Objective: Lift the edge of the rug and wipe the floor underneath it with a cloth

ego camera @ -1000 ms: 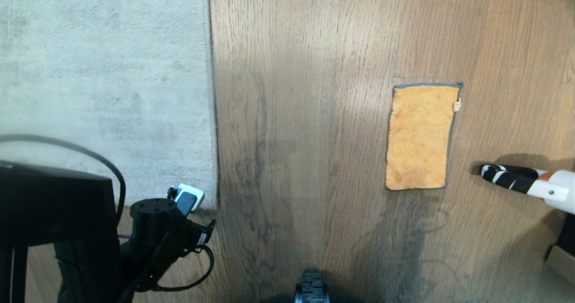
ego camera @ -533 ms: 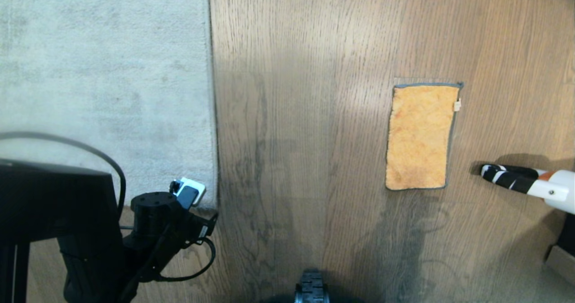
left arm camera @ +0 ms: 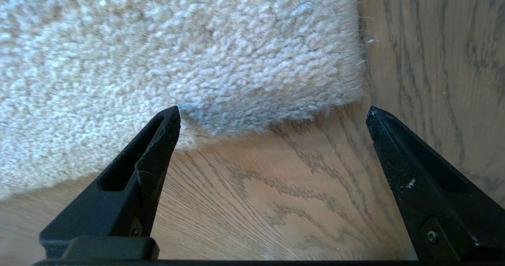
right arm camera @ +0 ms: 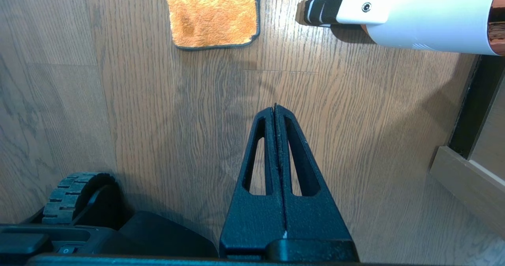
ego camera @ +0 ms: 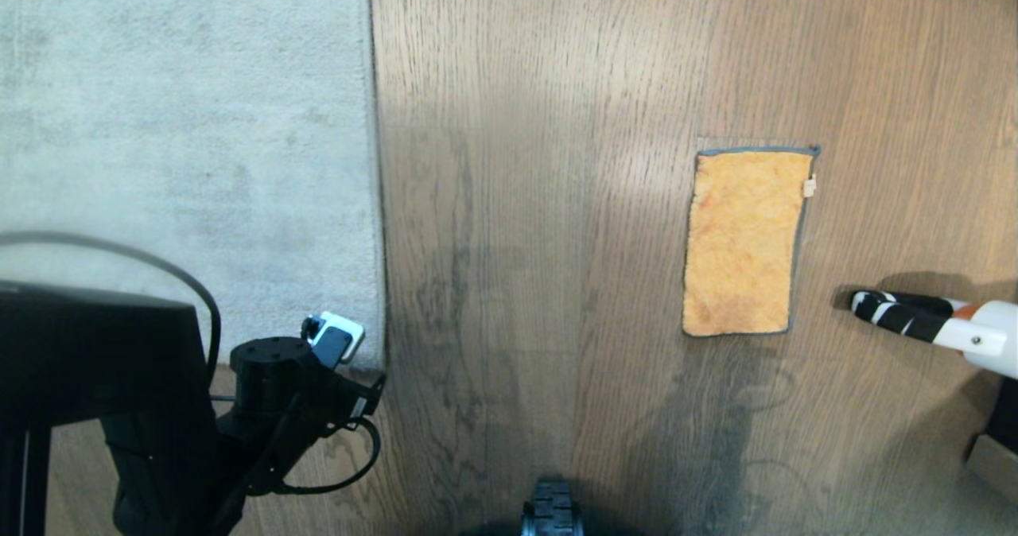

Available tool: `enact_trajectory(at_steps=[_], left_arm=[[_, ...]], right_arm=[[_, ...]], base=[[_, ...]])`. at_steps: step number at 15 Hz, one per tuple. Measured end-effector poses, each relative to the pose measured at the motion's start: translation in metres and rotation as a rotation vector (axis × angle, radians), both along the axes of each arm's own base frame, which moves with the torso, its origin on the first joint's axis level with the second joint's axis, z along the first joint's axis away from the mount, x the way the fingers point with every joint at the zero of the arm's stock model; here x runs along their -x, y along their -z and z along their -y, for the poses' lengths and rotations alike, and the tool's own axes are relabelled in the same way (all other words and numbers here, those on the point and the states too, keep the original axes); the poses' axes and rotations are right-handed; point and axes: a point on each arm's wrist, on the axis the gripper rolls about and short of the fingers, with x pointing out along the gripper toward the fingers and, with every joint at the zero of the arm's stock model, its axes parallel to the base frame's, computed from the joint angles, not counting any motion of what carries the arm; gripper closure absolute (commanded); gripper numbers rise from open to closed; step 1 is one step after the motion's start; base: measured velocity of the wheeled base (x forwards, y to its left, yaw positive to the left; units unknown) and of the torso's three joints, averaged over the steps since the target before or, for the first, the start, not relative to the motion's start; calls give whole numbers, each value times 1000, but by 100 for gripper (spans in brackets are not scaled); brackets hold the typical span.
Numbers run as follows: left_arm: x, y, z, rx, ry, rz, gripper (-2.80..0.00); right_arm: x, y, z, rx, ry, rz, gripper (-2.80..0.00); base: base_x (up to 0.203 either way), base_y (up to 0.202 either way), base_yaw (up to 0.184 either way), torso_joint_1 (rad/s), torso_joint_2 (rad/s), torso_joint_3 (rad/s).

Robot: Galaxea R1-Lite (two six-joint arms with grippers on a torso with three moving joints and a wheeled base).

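At the bottom centre of the head view, a black ridged wheel (ego camera: 551, 507) of the robot's base pokes into the frame. In the lower left, the black left arm (ego camera: 270, 409) reaches down over the near corner of the rug.

In the left wrist view, the left pincer (left arm camera: 272, 116) hangs close above the floor (ego camera: 541, 281) with its two black fingers (left arm camera: 150, 159) spread wide apart and holding nothing. The rug edge (left arm camera: 272, 120), a pale grey-beige short pile, lies flat on the brown wood-grain planks, its square corner sitting between the two fingertips. One fingertip overlaps the rug's border; whether it touches the pile cannot be told.

In the right wrist view, the right pincer (right arm camera: 275, 112) is pressed fully closed, empty, above bare floor.

Farther out, in the right half of the head view, the orange microfibre cloth (ego camera: 744, 242) lies flat on the floor, well apart from the rug, its small white tag on its right border. Near its lower right corner lies a white tool with a black-and-white striped tip (ego camera: 930, 321), entering from the right side of the frame.

The rug fills the upper left of the head view, its straight border running up the frame.
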Motion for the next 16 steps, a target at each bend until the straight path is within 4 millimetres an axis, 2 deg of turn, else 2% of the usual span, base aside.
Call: enact_trajectory(at_steps=[16], left_arm=[[-4, 2, 4, -34, 25, 4, -280]], right_arm=[[0, 0, 0, 0, 0, 0, 0]], base=[[0, 0, 0, 0, 0, 0]])
